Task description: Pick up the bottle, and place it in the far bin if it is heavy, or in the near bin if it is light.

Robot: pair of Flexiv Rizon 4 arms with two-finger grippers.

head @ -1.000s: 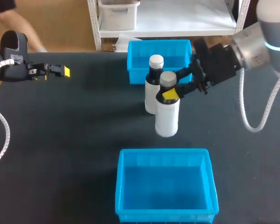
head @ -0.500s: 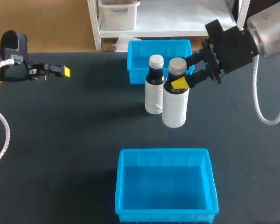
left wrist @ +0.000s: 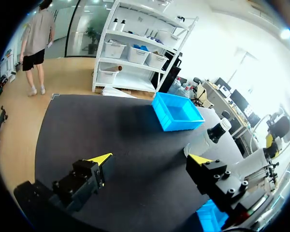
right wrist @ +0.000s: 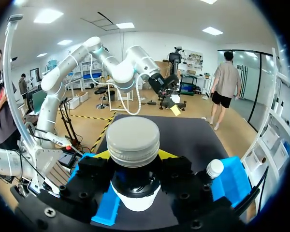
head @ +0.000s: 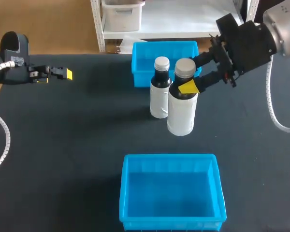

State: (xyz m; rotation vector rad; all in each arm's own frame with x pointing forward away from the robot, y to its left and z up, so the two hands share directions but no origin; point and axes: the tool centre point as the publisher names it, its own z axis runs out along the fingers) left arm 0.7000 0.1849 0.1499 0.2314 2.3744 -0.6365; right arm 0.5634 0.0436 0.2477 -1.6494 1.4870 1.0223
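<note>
Risen slightly, bottle (head: 181, 113) clasped in right pincer (head: 185, 83), second bottle (head: 159, 99) just beside

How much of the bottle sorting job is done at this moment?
Done: the right gripper is shut on the grey-capped bottle, apparently lifted. In hand: it hangs between the bins, beside a second bottle. Left: setting it in the far bin or the empty near bin.
</note>
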